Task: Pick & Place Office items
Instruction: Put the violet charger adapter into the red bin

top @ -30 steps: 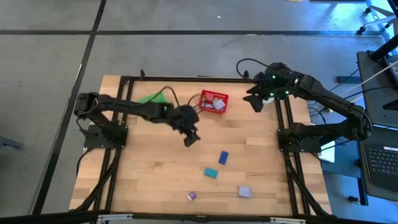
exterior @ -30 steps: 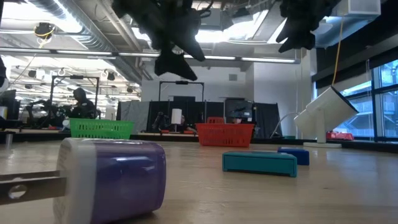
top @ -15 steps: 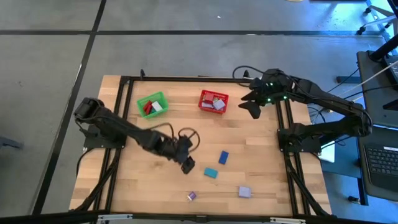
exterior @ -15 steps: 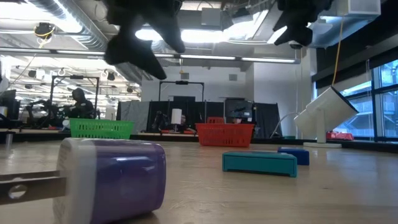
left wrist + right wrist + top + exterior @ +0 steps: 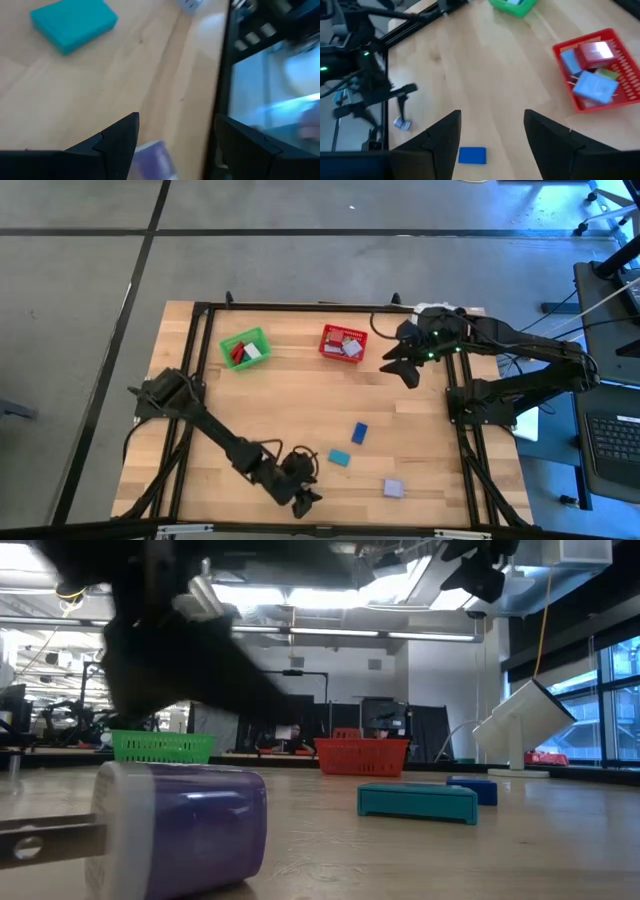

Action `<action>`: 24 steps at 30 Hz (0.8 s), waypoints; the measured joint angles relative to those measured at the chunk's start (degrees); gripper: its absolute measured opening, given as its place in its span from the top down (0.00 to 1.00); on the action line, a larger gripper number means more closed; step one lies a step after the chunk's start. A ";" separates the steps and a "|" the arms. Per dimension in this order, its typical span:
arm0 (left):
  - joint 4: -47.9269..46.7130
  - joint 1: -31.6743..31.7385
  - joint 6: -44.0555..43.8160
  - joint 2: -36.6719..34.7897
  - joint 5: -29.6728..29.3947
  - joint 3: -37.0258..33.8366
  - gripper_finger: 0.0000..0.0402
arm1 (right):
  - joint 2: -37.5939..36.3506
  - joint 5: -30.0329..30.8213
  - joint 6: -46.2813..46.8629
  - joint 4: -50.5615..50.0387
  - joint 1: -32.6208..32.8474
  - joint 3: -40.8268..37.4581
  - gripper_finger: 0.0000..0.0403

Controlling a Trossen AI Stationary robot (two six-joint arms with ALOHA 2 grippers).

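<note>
Now left gripper (image 5: 303, 498) low over the purple piece (image 5: 159, 161), jaws spread; right gripper (image 5: 400, 367) aloft, jaws spread.

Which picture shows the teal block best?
The left wrist view: the teal block fills a corner, close and unblocked. The low view shows only its side. The high view shows it tiny. The right wrist view misses it.

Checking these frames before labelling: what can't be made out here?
- Purple piece: high view, hidden under the left gripper; left wrist view, cut off by the edge.
- Left gripper: low view, a dark blur.
- Green basket contents: too small in the high view.
- Right gripper: holds nothing.
</note>
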 joint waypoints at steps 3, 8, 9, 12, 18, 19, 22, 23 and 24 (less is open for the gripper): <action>-7.65 -1.73 5.50 0.66 -4.11 2.21 0.37 | 0.00 1.37 0.02 -0.02 1.97 0.00 0.46; -17.02 -3.50 13.18 1.43 -10.34 6.54 0.39 | 0.00 4.30 -0.04 -0.07 4.75 0.00 0.46; -16.88 -3.49 13.64 1.44 -10.09 7.03 0.39 | 0.00 4.72 -0.05 -0.07 5.14 0.00 0.46; -16.63 -3.43 13.66 1.44 -8.85 8.10 0.39 | 0.00 4.83 -0.04 -0.09 6.13 0.00 0.46; -16.66 -3.88 12.35 1.87 -9.96 8.13 0.39 | 0.00 4.98 -0.25 -0.09 7.67 0.00 0.46; -16.64 -4.04 11.86 2.16 -9.97 8.11 0.39 | 0.00 4.98 -0.24 -0.11 7.84 0.00 0.46; -16.07 -4.52 11.51 3.19 -9.62 8.10 0.39 | 0.00 5.03 -0.26 -0.11 8.30 0.00 0.46; -15.91 -4.73 11.49 3.50 -9.62 8.10 0.39 | 0.00 5.36 -0.28 -0.13 8.40 0.00 0.46; -15.61 -4.97 11.48 3.83 -9.64 8.10 0.39 | 0.00 5.89 -0.28 -0.11 8.58 0.00 0.46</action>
